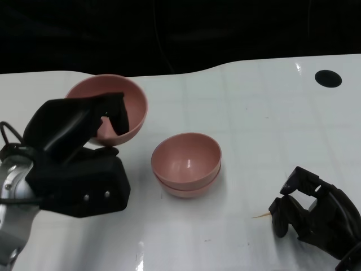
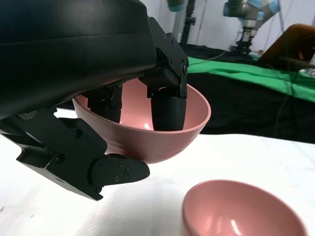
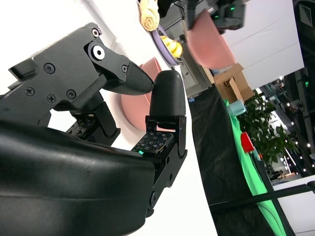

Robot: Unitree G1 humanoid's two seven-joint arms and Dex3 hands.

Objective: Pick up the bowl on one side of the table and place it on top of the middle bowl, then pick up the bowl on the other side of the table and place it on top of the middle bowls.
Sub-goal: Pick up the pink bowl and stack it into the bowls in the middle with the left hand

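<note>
**Head view: left hand grips a pink bowl beside the middle stack**

Head view: left hand (image 1: 79, 152) grips the held pink bowl (image 1: 128, 100) at its near rim, fingers hooked inside, thumb outside underneath. Bowl is tilted, opening facing the camera. It sits at the far left of the white worktop (image 1: 265, 113), near the stack but not touching it.

Middle stack (image 1: 186, 165): 2 pink bowls nested, 1 inside the other, upright at worktop centre. Lower bowl only shows as a rim band under the top one.

Right hand (image 1: 313, 212) is at the lower right, low over the worktop, fingers curled in, nothing in them. Well apart from the stack. A small tan sliver (image 1: 260, 215) lies on the worktop just beside its fingertips. Round black spot (image 1: 328, 78) at the worktop's far right.

Left wrist view: fingers (image 2: 168, 110) press the held bowl's inner wall, thumb (image 2: 115, 169) under the outer wall. Bowl (image 2: 162, 142) is raised off the worktop. Stack's top bowl (image 2: 241, 211) close by, lower.

Right wrist view: right hand (image 3: 123, 113) fingertips close together, empty; pink stack (image 3: 135, 105) partly hidden behind them.
</note>
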